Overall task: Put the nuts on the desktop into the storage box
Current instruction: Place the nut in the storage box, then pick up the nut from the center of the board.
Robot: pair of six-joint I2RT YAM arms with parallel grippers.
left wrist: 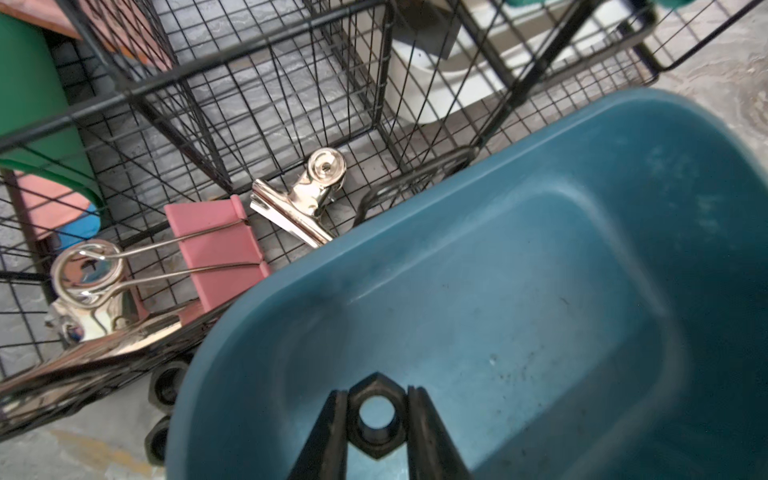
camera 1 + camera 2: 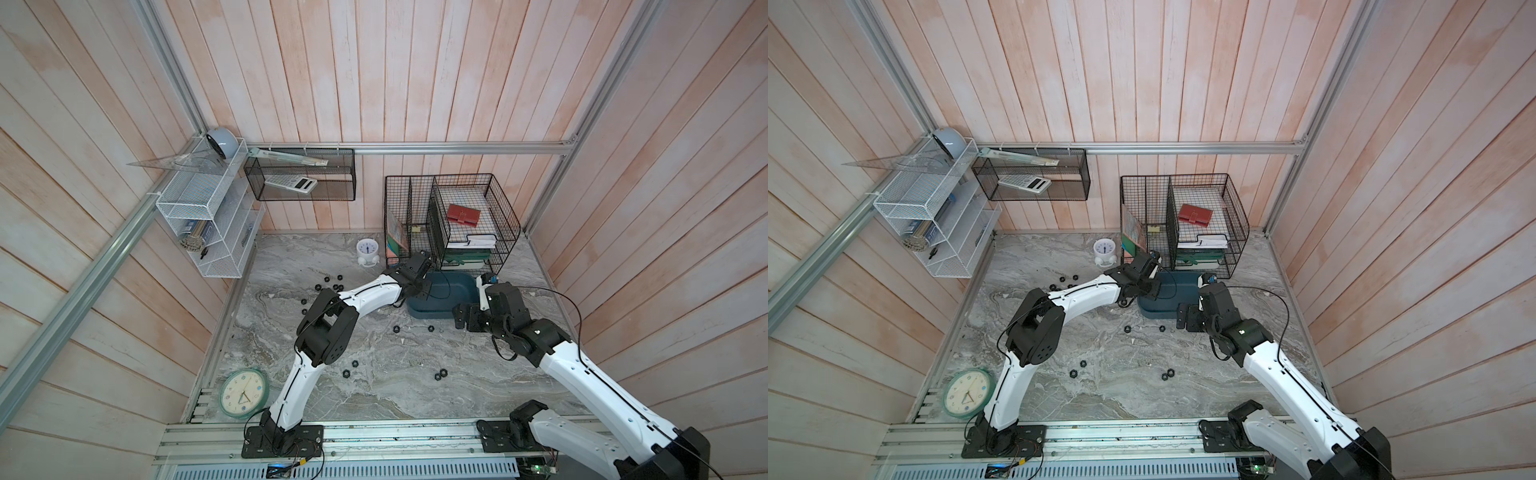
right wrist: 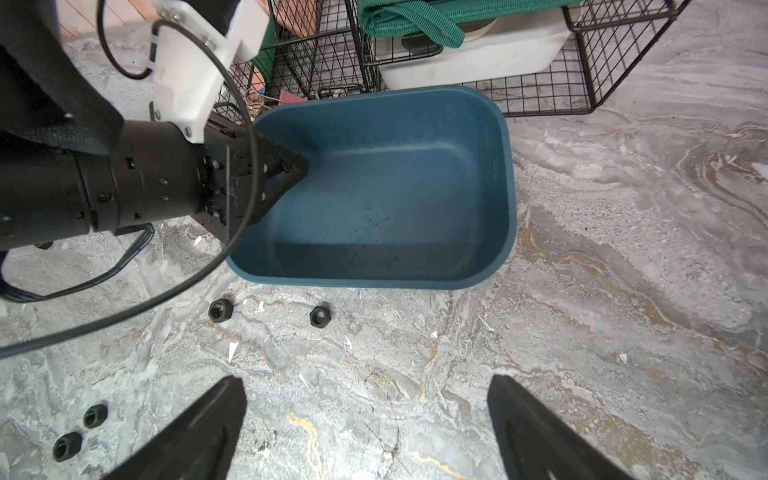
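Left tool (image 1: 376, 399) clamped on small black hexagonal nut (image 1: 376, 417) above shallow teal-blue plastic storage box (image 1: 582, 216), near rim; right tool (image 3: 365, 380) spread apart, empty. Risk: dropped nut bounces out onto grey marble worktop (image 3: 623, 291)

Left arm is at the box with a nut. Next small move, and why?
Probably open the left gripper and let the nut drop. In the left wrist view the nut sits between the jaws, above the bare floor of the storage box and inside its rim, so it should land in the box. No nut lies in the box yet.
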